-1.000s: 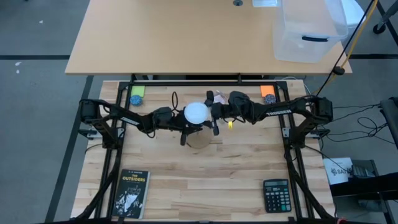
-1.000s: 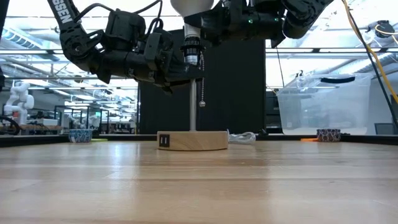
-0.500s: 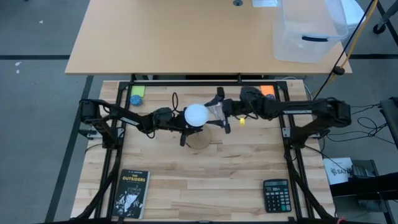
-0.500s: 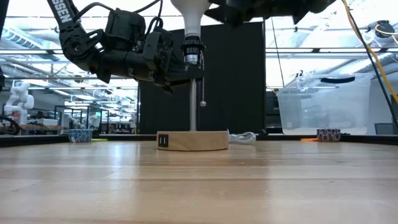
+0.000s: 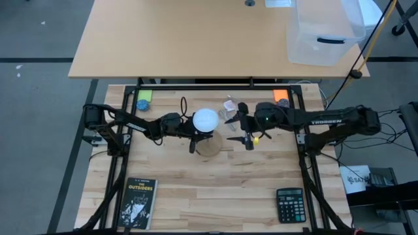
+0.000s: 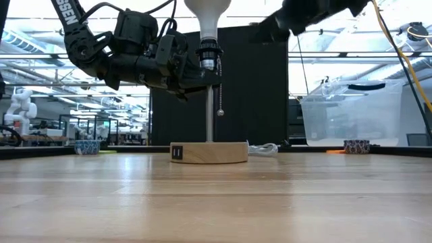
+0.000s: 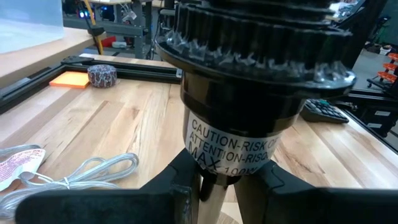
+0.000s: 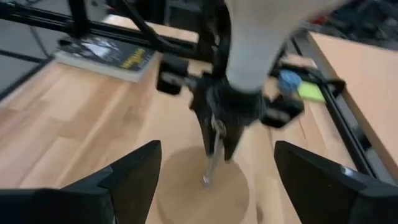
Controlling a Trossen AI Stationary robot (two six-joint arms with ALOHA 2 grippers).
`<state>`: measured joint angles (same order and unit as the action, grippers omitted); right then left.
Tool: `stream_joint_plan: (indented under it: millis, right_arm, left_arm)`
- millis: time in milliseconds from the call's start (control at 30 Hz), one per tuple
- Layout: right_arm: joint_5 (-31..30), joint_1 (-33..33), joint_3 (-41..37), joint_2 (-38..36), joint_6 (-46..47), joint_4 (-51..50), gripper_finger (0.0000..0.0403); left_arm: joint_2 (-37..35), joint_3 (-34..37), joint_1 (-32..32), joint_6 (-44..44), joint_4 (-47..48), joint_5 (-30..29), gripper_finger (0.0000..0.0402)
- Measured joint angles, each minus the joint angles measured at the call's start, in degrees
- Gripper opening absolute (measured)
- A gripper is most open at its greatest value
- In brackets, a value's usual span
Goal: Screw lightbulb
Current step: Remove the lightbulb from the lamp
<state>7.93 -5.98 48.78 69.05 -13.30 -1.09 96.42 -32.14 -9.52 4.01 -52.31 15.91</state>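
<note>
A light wooden table [image 5: 215, 189] is carrying a round wooden lamp base [image 6: 209, 152], a book [image 5: 138, 203] and a calculator [image 5: 290, 205].

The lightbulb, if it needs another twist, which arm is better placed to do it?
Probably the right. Its gripper hangs open beside the lightbulb, free to regrasp. The left gripper is clamped around the lamp's metal pole, steadying it.
</note>
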Motion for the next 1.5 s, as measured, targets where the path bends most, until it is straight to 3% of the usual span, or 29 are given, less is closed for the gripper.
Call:
stream_joint_plan:
  millis: [133,233,467,567,900,1067,1267,1500]
  right_arm:
    - [-6.58,0.94,-6.13,-0.95,4.93,4.01,0.0301]
    - [-9.53,1.23,-12.93,-1.19,9.0,13.47,0.03]
    - [-11.24,1.23,-30.33,1.73,16.42,58.83,0.0299]
    - [-11.25,1.23,-32.08,4.73,16.91,70.4,0.0299]
    - [-10.77,1.23,-20.81,15.87,15.15,67.28,0.0299]
    - [-10.81,1.23,-16.88,17.15,13.03,67.03,0.0299]
    - [-11.11,1.97,-10.92,18.31,11.11,59.13,0.0299]
    - [-17.27,3.1,-8.86,19.07,7.69,59.0,0.0299]
  left_arm:
    - [0.0,0.0,-0.26,0.05,0.02,0.04,0.0071]
    - [0.0,0.0,-0.26,0.0,0.02,0.0,0.0071]
    - [0.0,0.0,-0.32,-0.04,0.0,-0.24,0.0071]
    - [0.0,0.0,-0.33,-0.11,0.01,-1.67,0.0071]
    - [0.0,0.0,-0.68,0.03,0.03,-3.28,0.0071]
    - [0.0,0.0,-0.63,0.31,0.04,-4.35,0.0071]
    - [0.0,0.0,-0.58,0.94,0.03,-7.66,0.0071]
    - [0.0,-0.02,-0.58,2.84,-0.1,-10.66,0.0071]
